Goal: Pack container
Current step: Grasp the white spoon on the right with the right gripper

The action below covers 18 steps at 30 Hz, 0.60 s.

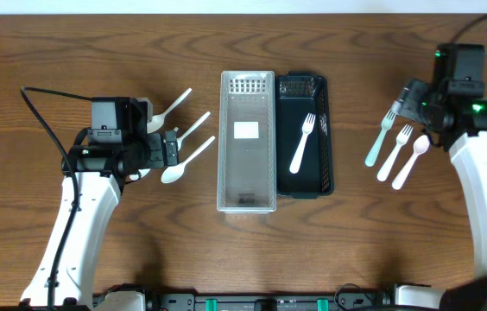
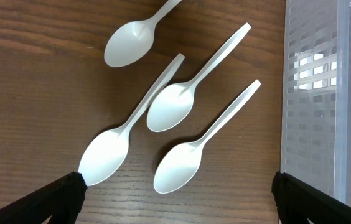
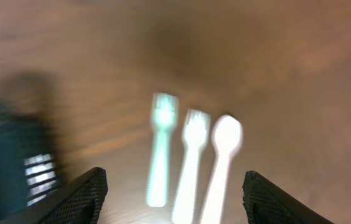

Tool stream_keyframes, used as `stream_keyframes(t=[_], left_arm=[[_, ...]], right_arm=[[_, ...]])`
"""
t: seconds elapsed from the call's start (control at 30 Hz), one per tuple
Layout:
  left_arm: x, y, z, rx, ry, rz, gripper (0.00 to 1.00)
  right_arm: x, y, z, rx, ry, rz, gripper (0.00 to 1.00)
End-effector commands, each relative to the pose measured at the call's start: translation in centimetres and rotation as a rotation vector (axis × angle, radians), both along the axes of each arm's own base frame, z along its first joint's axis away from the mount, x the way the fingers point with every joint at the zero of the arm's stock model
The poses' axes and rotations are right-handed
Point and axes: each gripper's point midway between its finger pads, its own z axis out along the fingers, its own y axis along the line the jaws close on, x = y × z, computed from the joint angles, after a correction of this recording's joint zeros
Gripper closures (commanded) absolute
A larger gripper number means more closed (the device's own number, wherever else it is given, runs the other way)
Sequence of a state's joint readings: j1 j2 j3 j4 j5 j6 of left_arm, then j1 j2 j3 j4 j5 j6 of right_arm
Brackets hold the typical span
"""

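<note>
The desk is dark brown wood with a plain grain and a dull sheen. The spoons on it are smooth white plastic, softly glossy in their bowls. The pale tray is frosted, perforated plastic, the dark container is slotted plastic with a slight shine, and the fingers of the left hand look matt black and finely grained.
</note>
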<state>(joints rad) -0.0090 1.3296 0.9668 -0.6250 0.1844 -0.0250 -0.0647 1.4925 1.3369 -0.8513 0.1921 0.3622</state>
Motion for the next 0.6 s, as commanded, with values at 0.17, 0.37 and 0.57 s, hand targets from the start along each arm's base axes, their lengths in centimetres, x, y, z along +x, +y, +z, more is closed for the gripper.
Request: stream_keyframes(t=[0.17, 0.37, 0.57], left_arm=[[0.3, 0.0, 0.3, -0.001, -0.005, -0.007, 0.02], [0.3, 0.0, 0.3, -0.001, -0.005, -0.007, 0.02], [0.3, 0.0, 0.3, -0.001, -0.005, -0.008, 0.02]], right_arm=[[-2.6, -3.8, -11.2, 0.076, 0.246, -0.233, 0.28], [-3.4, -4.6, -15.1, 0.086, 0.356, -0.259, 0.30], [-4.2, -4.7, -18.6, 0.097, 0.453, -0.271, 0.41]])
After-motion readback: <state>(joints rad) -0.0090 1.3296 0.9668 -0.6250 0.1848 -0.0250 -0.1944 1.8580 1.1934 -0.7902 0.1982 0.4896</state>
